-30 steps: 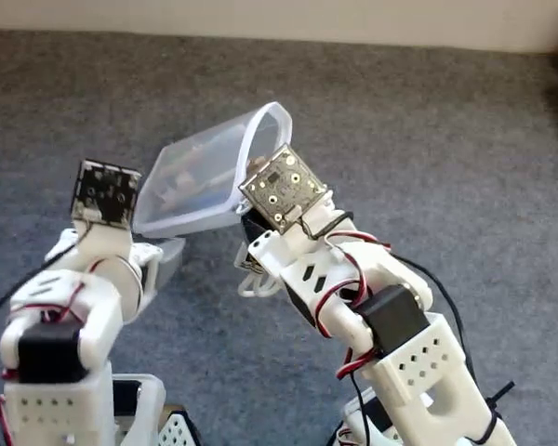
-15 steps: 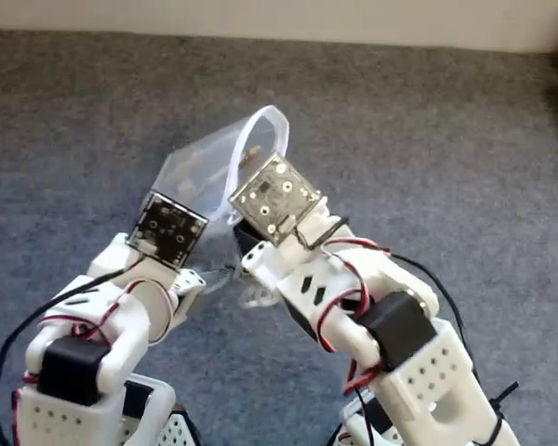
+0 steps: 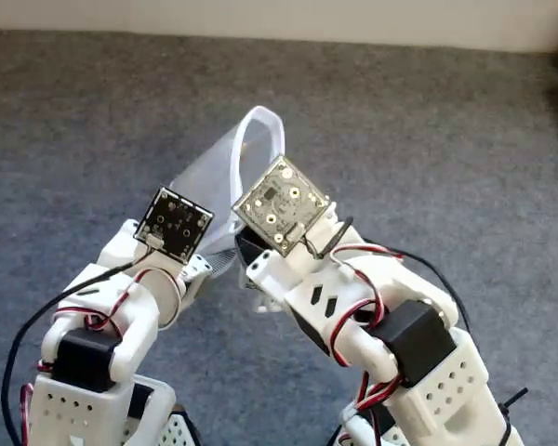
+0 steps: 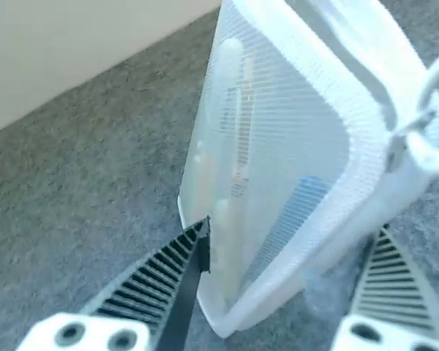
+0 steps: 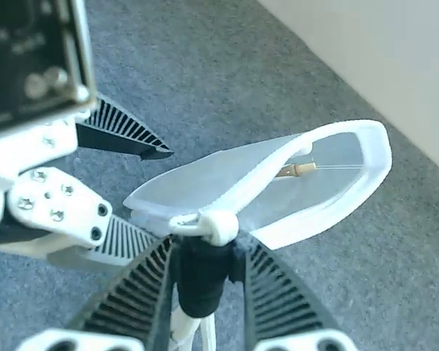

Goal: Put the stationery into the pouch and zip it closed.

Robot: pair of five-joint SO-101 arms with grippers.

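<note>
The pouch [image 3: 219, 181] is translucent white mesh, held off the carpet and tilted, its open white rim [image 5: 329, 197] facing up and away. Pens [image 4: 234, 117] and a blue item [image 4: 300, 205] show through the mesh, and a pencil tip [image 5: 300, 170] shows in the mouth. My right gripper [image 5: 205, 245] is shut on the black zipper end at the rim's near corner. My left gripper [image 4: 293, 234] is open, with one finger [image 4: 164, 281] touching the pouch's closed end and the other finger [image 4: 388, 281] on the far side of it.
Grey carpet [image 3: 446, 121] covers the whole surface, with free room on every side of the arms. A pale wall [image 3: 353, 19] runs along the far edge. The two wrists sit close together over the pouch.
The left arm has swung right from beside the pouch, and its open gripper now straddles the closed end. The pouch has tipped steeper, with its mouth raised. The right gripper kept its hold.
</note>
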